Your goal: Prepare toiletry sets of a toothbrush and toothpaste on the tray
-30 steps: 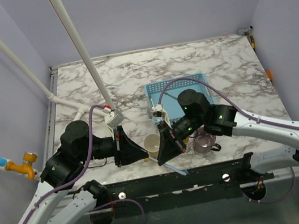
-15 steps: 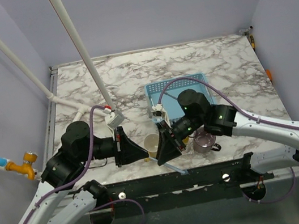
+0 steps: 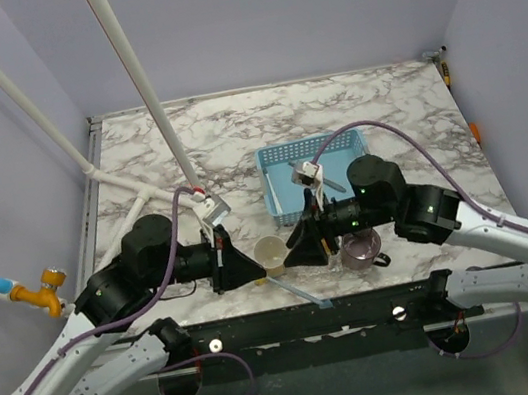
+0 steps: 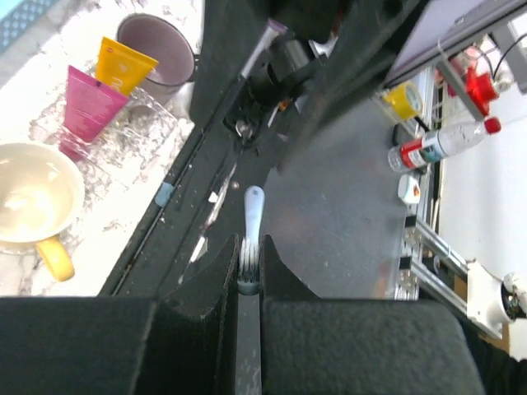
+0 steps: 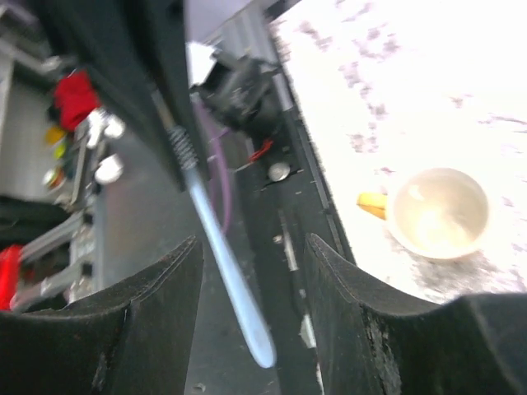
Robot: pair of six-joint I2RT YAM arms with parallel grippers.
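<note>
The pale blue brush (image 4: pixel 252 216) is pinched near its bristle end between the fingers of the left gripper (image 4: pixel 249 247), which press against it from both sides. In the left wrist view it points up the middle of the frame. Under it lies the black rail (image 4: pixel 216 177) at the table's near edge, not the marble. From above, the same brush (image 3: pixel 301 294) slants down and right from just below the yellow mug (image 3: pixel 271 252), out across that rail in the lower middle of the frame.

The right gripper (image 5: pixel 254 243) faces it with fingers spread wide. In the right wrist view the brush (image 5: pixel 224 267) runs through the gap nearer the left finger (image 5: pixel 156 317), touching neither.

The pink tube (image 4: pixel 87 107) and yellow tube (image 4: pixel 123 66) stand side by side, touching, at the upper left of the left wrist view. Their lower ends sit in a clear glass holder (image 4: pixel 144 132). The purple mug (image 4: pixel 160 49) stands just behind them and the yellow mug at the left edge. From above, the right gripper's body covers the tubes. The blue tray (image 3: pixel 268 161) lies beyond it at the frame's centre.
</note>
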